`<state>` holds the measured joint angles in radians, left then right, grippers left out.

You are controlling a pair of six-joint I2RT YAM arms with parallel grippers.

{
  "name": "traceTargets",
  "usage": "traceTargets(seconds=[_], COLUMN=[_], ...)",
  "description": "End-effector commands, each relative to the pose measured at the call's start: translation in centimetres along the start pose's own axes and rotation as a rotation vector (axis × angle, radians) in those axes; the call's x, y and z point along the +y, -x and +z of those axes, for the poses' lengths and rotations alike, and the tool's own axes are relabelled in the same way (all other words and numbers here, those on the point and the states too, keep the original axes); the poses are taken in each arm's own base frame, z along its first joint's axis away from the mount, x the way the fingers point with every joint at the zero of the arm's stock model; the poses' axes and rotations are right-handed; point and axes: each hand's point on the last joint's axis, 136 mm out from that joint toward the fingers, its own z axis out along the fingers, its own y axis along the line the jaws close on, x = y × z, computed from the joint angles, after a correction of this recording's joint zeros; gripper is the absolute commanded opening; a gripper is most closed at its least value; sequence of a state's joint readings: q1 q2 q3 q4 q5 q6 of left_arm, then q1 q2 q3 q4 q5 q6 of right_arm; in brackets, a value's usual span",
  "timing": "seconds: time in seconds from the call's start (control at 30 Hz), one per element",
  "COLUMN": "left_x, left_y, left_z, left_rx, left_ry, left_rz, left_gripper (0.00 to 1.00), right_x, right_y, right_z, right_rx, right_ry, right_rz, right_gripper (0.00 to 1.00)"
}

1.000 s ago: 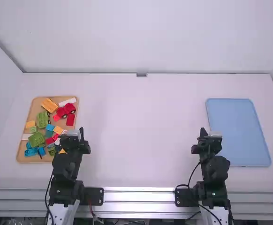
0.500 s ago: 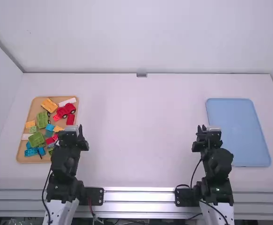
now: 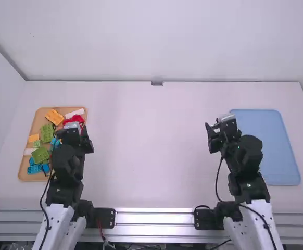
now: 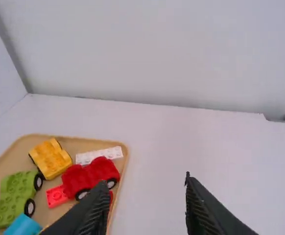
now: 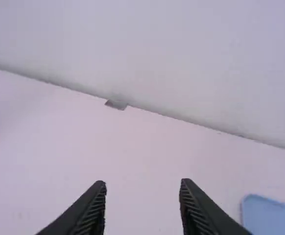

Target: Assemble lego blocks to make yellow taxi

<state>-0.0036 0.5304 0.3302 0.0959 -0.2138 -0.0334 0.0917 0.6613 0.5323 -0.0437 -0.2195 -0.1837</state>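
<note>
The yellow plastic block piece with black wheels (image 4: 50,159) lies at the far end of the tan tray (image 3: 28,174), ahead and left of the left pincer (image 3: 71,130), which points forward by the tray's right edge, spread wide and empty. The right pincer (image 3: 221,124), angled leftward over the white surface (image 3: 151,151), also gapes wide, near the light-blue tray (image 3: 279,151).

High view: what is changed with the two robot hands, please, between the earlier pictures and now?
The left hand moved forward and slightly left; the right hand also moved forward and slightly left. Neither took hold of anything. The tan tray and blue tray stayed in place.
</note>
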Motion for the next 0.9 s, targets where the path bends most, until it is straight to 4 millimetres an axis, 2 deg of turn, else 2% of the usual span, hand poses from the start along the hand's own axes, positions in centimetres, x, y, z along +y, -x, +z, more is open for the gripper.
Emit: traceTargets(seconds=[0.0, 0.17, 0.4, 0.53, 0.63, 0.67, 0.87], left_x=[1.0, 2.1, 5.2, 6.5, 8.3, 8.5, 11.5], left_y=[1.7, 2.6, 3.2, 4.4, 5.9, 6.1, 8.1], left_z=[0.6, 2.6, 4.7, 5.4, 5.9, 6.0, 9.6], left_rx=[-0.005, 0.048, 0.115, 0.161, 0.236, 0.243, 0.395], left_ry=[0.058, 0.100, 0.238, 0.298, 0.367, 0.368, 0.372], left_rz=[-0.039, -0.058, -0.159, -0.171, -0.203, -0.205, -0.290], left_gripper=[0.44, 0.55, 0.69, 0.75, 0.81, 0.81, 0.90], right_x=[1.5, 3.3, 5.8, 7.2, 8.4, 8.4, 10.7], right_y=[2.7, 5.0, 7.5, 8.2, 8.4, 8.4, 8.1], right_z=[1.3, 4.6, 9.0, 11.2, 13.3, 13.5, 16.8], right_rx=[-0.019, 0.013, 0.022, 0.028, 0.037, 0.038, 0.060], right_ry=[0.096, 0.196, 0.307, 0.372, 0.430, 0.433, 0.522], right_rz=[-0.060, -0.130, -0.207, -0.239, -0.266, -0.267, -0.306], right_gripper=[0.44, 0.55, 0.69, 0.75, 0.81, 0.81, 0.90])
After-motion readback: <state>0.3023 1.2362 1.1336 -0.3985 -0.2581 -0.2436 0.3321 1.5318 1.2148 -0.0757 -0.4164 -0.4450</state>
